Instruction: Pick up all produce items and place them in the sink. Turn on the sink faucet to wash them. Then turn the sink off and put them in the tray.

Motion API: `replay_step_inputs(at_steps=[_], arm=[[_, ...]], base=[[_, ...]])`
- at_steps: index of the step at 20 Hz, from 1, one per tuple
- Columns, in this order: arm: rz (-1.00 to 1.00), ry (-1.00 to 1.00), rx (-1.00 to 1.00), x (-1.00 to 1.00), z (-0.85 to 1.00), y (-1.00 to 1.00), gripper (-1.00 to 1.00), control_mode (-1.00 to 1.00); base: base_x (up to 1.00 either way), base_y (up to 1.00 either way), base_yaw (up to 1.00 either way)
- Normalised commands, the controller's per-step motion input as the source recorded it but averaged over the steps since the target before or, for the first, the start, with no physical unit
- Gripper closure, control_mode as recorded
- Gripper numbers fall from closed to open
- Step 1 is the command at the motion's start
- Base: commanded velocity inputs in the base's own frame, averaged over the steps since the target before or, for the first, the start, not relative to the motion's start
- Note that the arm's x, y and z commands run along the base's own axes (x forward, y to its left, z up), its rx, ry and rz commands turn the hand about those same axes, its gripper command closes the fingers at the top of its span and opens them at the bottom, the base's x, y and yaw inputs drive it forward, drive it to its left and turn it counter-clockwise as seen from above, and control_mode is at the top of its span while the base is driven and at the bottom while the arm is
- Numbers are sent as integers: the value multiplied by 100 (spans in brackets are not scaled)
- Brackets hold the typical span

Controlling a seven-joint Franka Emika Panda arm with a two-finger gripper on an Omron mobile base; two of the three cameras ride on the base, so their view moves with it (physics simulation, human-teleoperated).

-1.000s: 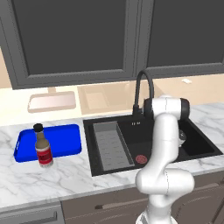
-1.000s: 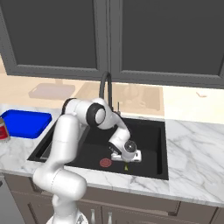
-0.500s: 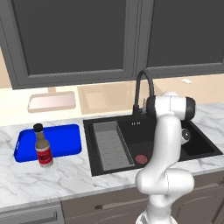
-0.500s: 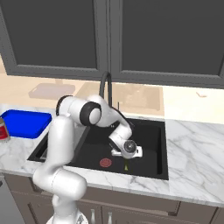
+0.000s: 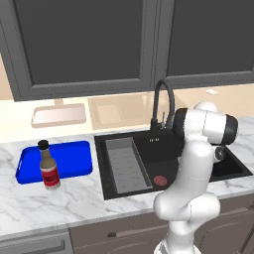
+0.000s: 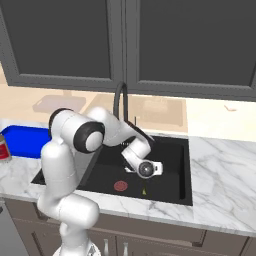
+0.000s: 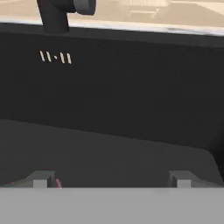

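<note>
Over the sink [image 6: 165, 150] | my claw [image 7: 111, 177] hangs wide open, holding nothing | small yellow-green fruit [image 6: 144, 191] lies on basin floor beside red drain [image 6: 120, 186] | blue tray [image 5: 74, 158] on surface, left

Tiny yellow-green speck [image 6: 144, 190] on sink [image 6: 172, 192] floor, too small to identify.

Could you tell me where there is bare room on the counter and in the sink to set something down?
Free: the blue tray right of the bottle, the marble counter right of the sink, and the front strip. Crowded: the sink's left holds the ribbed rack; the open gripper hangs above its right.
</note>
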Motion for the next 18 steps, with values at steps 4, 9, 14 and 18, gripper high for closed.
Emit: replay_step_inputs(at_steps=[4, 9, 14, 18], arm=[[5, -22, -1, -15, 86, 0, -100, -100], [8, -25, -4, -11, 96, 0, -100, -100], [9, -24, -6, -9, 92, 0, -100, -100], [9, -20, -5, -5, 72, -1, -100, -100]], base=[[0, 0, 0], [0, 0, 0], [0, 0, 0], [0, 0, 0]])
